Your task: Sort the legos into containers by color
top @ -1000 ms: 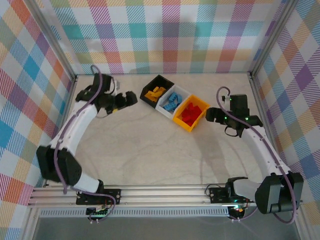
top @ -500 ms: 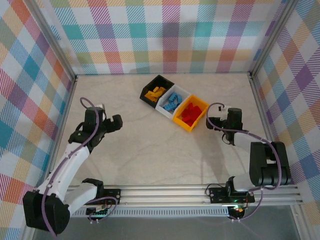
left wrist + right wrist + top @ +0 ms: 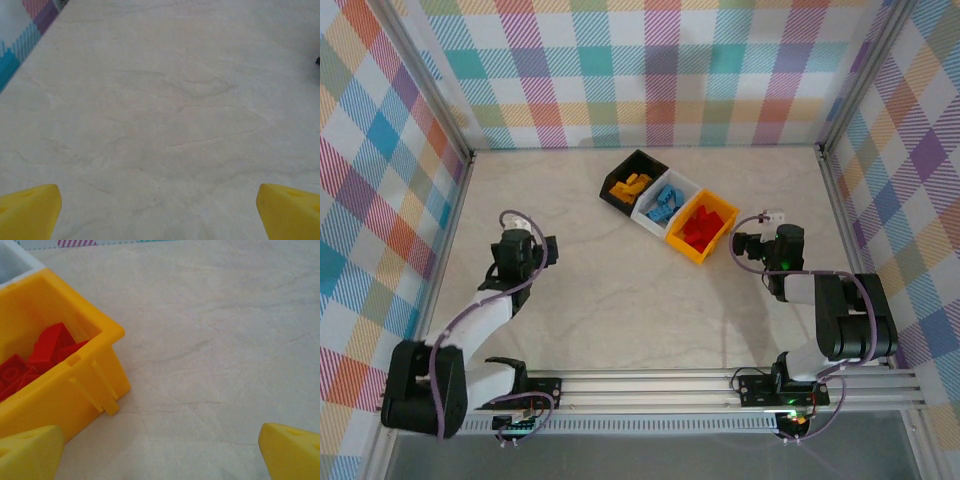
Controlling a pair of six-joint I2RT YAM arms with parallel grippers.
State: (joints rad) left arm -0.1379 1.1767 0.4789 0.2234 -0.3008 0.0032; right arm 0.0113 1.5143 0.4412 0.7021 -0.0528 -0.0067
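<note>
Three joined bins sit at the back centre of the table. The black bin (image 3: 641, 155) holds yellow-orange legos (image 3: 630, 184), the white bin (image 3: 691, 183) holds light blue legos (image 3: 665, 203), and the yellow-orange bin (image 3: 688, 251) holds red legos (image 3: 703, 226). My left gripper (image 3: 548, 250) is low over bare table far left of the bins, open and holding nothing (image 3: 160, 215). My right gripper (image 3: 739, 247) is just right of the yellow-orange bin (image 3: 55, 390), open and holding nothing (image 3: 160, 455). Red legos (image 3: 45, 347) lie inside that bin.
Checked walls with metal frame posts (image 3: 840, 150) enclose the table on three sides. An aluminium rail (image 3: 650, 385) carrying both arm bases runs along the near edge. A corner of the white bin (image 3: 10, 262) shows behind the yellow-orange one.
Both arms have folded down and back. The left gripper moved from beside the black bin to the left middle of the table. The right gripper stayed beside the yellow-orange bin and dropped lower.
</note>
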